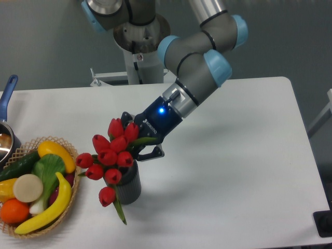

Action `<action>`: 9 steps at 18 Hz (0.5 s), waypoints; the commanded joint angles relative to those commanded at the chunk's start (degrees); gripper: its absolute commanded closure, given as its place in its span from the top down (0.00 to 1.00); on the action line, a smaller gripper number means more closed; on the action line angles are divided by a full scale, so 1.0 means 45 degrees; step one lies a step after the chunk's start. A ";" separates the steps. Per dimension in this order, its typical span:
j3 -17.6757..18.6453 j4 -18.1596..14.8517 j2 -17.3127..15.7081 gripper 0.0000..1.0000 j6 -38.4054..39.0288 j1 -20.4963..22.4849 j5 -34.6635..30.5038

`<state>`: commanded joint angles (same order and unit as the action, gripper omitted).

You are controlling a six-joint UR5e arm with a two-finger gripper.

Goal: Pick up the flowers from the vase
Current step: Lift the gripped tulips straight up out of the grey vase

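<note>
The flowers [111, 155], a bunch of red tulip buds with green leaves, stand in the small dark grey ribbed vase [130, 185] near the table's front centre. One bud and a leaf hang down the vase's left side. My gripper [140, 136] reaches in from the upper right at bud height. Its jaws are spread, one finger behind the top buds and one to the right above the vase's mouth. A green leaf and the right-hand buds lie between them. The stems are hidden inside the vase.
A woven wicker basket [72, 207] with a banana, an orange and vegetables sits at the front left, close to the flowers. A blue-handled metal pot [6, 101] stands at the left edge. The arm's base stands behind the table.
</note>
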<state>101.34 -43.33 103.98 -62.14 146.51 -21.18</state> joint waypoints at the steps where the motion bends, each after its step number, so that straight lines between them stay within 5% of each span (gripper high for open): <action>1: -0.0097 0.0000 -0.0097 0.30 0.0175 0.0020 0.0000; 9: -0.1444 0.0000 -0.0488 0.30 0.2342 0.0234 0.0000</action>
<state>94.84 -43.33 101.78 -51.60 147.56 -21.18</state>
